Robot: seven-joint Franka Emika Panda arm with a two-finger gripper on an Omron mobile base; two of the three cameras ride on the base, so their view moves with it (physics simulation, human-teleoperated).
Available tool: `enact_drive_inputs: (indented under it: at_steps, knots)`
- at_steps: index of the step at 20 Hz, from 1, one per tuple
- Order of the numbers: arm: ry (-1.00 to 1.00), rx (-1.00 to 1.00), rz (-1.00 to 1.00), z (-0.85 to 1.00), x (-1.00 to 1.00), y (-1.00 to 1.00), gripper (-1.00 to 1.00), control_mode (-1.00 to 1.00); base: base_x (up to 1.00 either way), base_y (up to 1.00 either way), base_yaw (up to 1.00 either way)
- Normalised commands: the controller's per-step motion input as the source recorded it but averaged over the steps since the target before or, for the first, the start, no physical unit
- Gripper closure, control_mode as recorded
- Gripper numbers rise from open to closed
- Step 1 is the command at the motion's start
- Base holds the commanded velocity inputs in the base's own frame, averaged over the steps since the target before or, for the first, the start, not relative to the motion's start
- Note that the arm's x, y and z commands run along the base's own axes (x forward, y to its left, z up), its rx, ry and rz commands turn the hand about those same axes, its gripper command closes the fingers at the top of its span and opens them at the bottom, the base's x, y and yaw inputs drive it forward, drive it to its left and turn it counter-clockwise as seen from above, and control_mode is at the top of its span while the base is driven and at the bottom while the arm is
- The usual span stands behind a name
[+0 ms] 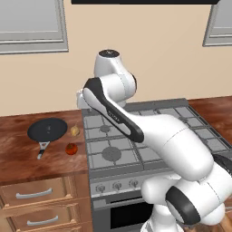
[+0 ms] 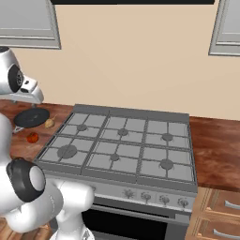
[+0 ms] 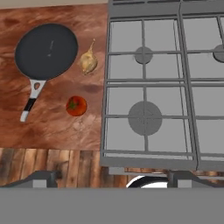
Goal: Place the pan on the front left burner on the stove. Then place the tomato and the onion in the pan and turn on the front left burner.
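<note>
Here the pan [image 3: 46,51] lies upper-left of the claw [image 3: 111,178].

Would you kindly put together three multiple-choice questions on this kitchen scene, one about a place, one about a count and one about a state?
1. Where is the pan?
A. on the wooden counter left of the stove
B. on the front left burner
C. on the floor

2. How many burners does the stove have?
A. four
B. six
C. two

3. What lies in the pan?
A. the tomato
B. the onion
C. nothing

Answers:
1. A, since the pan sits on the counter beside the stove, its handle pointing toward the counter's front edge.
2. B, as two rows of three caps show under the grates.
3. C, because the tomato and the onion both rest on the counter beside the pan.
</note>
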Motion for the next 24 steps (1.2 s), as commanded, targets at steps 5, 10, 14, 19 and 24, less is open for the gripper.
enact_drive_inputs:
  at_steps: [5,10,14,19,24]
  knots:
    - [0.00,0.00,0.00,0.00,0.00,0.48,-1.00,-1.00,0.00,0.00,0.00]
    - [0.02,0.00,0.00,0.00,0.00,0.45,-1.00,-1.00,0.00,0.00,0.00]
    - [0.03,0.00,0.00,0.00,0.00,0.37,-1.00,-1.00,0.00,0.00,0.00]
    - [0.03,0.00,0.00,-0.03,0.00,0.27,-1.00,-1.00,0.00,0.00,0.00]
    - [0.04,0.00,0.00,-0.23,0.00,0.12,-1.00,-1.00,0.00,0.00,0.00]
